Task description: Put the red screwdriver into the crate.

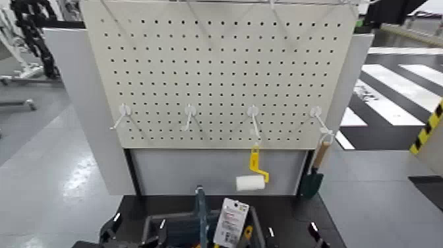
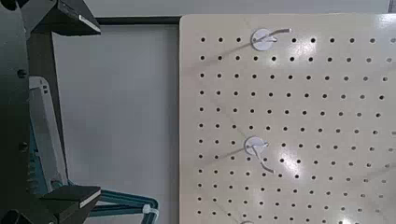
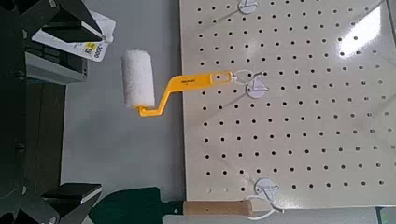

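The dark grey-blue crate [image 1: 177, 227] with its upright blue handle [image 1: 200, 208] sits at the near edge of the head view, below the pegboard [image 1: 217, 66]. A white tagged package [image 1: 231, 221] stands in it, with a yellow part beside it. No red screwdriver shows in any view. My left gripper [image 1: 135, 232] is low beside the crate's left end, open and empty, and its fingers [image 2: 67, 200] stand wide apart in the left wrist view. My right gripper [image 1: 293, 233] is low at the crate's right end, also open and empty, with fingers [image 3: 67, 198] wide apart.
A yellow-handled paint roller [image 1: 252, 179] hangs from the third hook [image 1: 253, 112]; it also shows in the right wrist view [image 3: 140, 82]. A wooden-handled trowel with a green blade [image 1: 314, 173] hangs from the rightmost hook. Two left hooks [image 1: 123, 112] are bare. Open floor lies on both sides.
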Robot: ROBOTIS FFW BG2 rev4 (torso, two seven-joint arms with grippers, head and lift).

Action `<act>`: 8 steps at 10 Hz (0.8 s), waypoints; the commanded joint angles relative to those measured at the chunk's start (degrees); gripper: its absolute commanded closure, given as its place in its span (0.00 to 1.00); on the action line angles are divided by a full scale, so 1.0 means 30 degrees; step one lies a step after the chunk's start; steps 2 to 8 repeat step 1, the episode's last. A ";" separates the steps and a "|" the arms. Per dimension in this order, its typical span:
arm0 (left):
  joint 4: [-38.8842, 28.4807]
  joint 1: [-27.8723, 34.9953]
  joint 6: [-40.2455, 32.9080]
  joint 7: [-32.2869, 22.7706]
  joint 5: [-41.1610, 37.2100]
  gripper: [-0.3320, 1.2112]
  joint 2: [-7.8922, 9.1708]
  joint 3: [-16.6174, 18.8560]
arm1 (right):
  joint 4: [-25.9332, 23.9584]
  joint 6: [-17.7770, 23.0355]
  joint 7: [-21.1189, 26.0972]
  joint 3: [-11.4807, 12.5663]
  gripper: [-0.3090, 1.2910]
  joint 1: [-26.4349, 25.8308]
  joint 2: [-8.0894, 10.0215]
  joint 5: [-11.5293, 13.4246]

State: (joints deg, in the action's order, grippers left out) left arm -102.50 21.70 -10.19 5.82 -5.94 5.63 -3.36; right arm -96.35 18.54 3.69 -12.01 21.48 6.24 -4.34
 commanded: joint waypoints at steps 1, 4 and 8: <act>-0.0140 0.0092 0.0114 -0.0271 0.0076 0.28 0.0144 -0.0227 | -0.0167 -0.0263 0.0000 0.0077 0.29 0.0046 -0.0001 0.0100; -0.0140 0.0092 0.0114 -0.0271 0.0076 0.28 0.0144 -0.0227 | -0.0167 -0.0263 0.0000 0.0077 0.29 0.0046 -0.0001 0.0100; -0.0140 0.0092 0.0114 -0.0271 0.0076 0.28 0.0144 -0.0227 | -0.0167 -0.0263 0.0000 0.0077 0.29 0.0046 -0.0001 0.0100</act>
